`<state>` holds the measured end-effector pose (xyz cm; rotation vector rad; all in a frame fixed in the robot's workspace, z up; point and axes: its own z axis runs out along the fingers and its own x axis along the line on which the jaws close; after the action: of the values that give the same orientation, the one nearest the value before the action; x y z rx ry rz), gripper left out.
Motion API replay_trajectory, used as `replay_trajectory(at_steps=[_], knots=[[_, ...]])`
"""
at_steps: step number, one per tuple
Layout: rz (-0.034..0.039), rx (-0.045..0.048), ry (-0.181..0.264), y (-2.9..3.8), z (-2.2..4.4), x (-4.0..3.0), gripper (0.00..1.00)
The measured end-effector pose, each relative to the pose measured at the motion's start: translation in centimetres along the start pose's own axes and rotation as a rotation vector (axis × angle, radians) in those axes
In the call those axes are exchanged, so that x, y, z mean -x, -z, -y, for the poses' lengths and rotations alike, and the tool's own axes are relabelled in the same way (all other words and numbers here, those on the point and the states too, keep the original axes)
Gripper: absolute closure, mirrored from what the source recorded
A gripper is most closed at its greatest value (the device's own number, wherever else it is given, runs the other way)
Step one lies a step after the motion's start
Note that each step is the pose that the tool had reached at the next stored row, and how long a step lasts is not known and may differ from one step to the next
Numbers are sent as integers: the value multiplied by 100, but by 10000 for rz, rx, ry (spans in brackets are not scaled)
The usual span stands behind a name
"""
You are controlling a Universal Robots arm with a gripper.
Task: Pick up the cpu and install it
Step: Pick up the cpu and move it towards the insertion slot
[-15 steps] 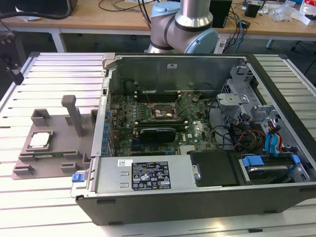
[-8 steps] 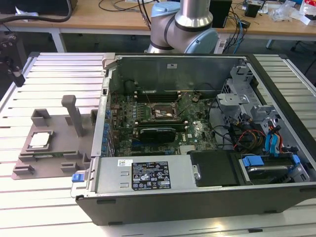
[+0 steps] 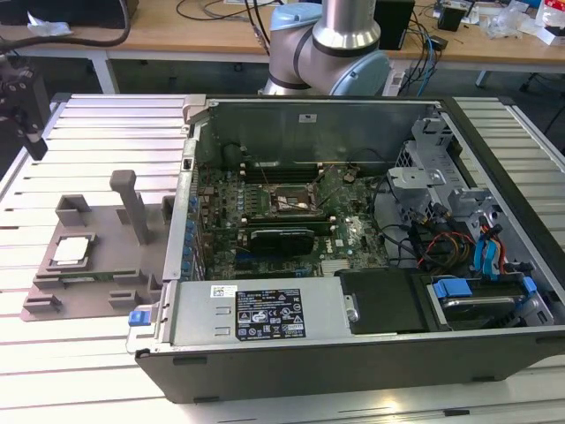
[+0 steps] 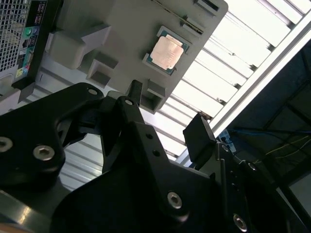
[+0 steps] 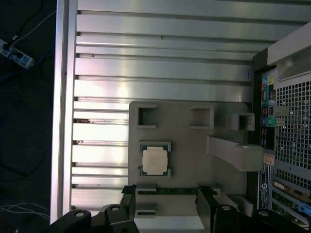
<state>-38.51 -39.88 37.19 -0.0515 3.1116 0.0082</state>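
The cpu, a small flat square chip with a silvery metal lid and a thin darker rim, lies face up in a shallow square seat of the grey plastic tray. In the exterior view the tray rests on the ribbed aluminium table, just to that view's left of the open black computer case. The black-framed socket inside the case looks unfilled.

I judge the chip to be light and stiff, but delicate. Its lid is smooth and probably slick, and its underside should not be scraped or pressed. I would take it by two opposite edges of the darker rim, squarely and gently, never by the flat top. It has to stay level, since a thin plate can tip out of a light pinch.

My black two-fingered gripper hangs above the tray, near the chip but not touching it. Its fingers stand wide apart, wider than the chip, and nothing lies between them. In both wrist views the chip sits clear ahead of my fingertips, untouched in its seat.
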Motion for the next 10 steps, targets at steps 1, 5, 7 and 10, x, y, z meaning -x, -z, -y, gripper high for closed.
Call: replay_trajectory(at_steps=[1, 5, 7, 10], knots=[[1, 0, 0, -4, 0, 0, 38], [0, 0, 0, -30, 0, -1, 38], [0, 0, 0, -41, 0, -1, 38], [1, 0, 0, -64, 0, -2, 38]])
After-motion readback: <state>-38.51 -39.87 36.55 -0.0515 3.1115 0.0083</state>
